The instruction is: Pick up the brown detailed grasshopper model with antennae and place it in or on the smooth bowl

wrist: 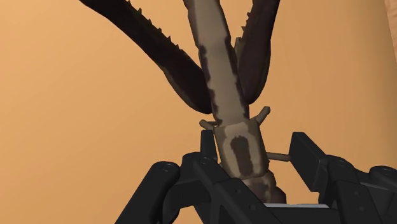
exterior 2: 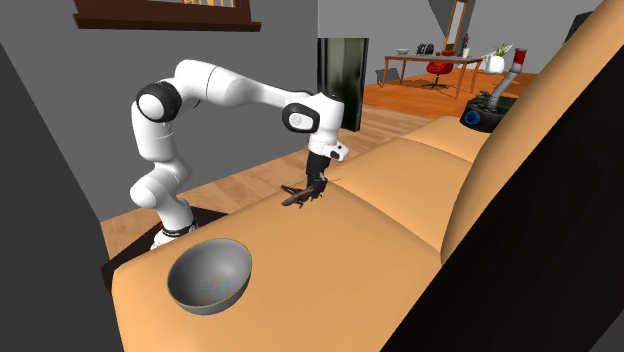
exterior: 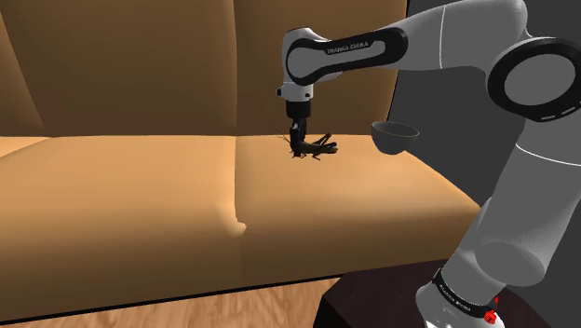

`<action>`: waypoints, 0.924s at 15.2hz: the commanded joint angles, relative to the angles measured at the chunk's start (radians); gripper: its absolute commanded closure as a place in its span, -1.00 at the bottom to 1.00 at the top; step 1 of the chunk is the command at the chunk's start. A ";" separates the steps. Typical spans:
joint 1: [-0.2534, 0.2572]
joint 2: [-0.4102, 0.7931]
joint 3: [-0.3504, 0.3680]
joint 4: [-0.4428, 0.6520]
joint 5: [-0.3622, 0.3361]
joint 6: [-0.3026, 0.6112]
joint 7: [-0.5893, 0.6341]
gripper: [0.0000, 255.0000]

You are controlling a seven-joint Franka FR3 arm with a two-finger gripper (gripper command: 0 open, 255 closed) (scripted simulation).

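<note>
The brown grasshopper model (exterior: pixel 317 146) lies on the tan sofa seat (exterior: pixel 140 177), its long spiny hind legs stretched away from the hand. My black gripper (exterior: pixel 297 143) comes straight down on its front end. In the wrist view the gripper (wrist: pixel 254 145) is open around the grasshopper (wrist: pixel 224 102), one finger (wrist: pixel 207 141) on either side of the body. From the second exterior view the gripper (exterior 2: pixel 315 187) stands over the grasshopper (exterior 2: pixel 298 196). The smooth grey bowl (exterior: pixel 394 136) rests upright at the seat's end, also near the front corner (exterior 2: pixel 208 276).
The sofa's tall backrest (exterior: pixel 168 65) rises close behind the gripper. A seam (exterior: pixel 235 186) splits the seat cushions. The dark stand (exterior: pixel 372 303) sits below the seat's front edge. A dark and blue object (exterior 2: pixel 487 112) lies farther along the sofa. A table (exterior 2: pixel 440 62) stands far off.
</note>
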 commanded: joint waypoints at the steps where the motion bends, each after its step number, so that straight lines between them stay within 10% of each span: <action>1: -0.001 -0.005 0.000 0.019 0.000 -0.024 0.000 1.00; 14: 0.000 -0.003 0.000 0.196 0.000 -0.200 0.005 1.00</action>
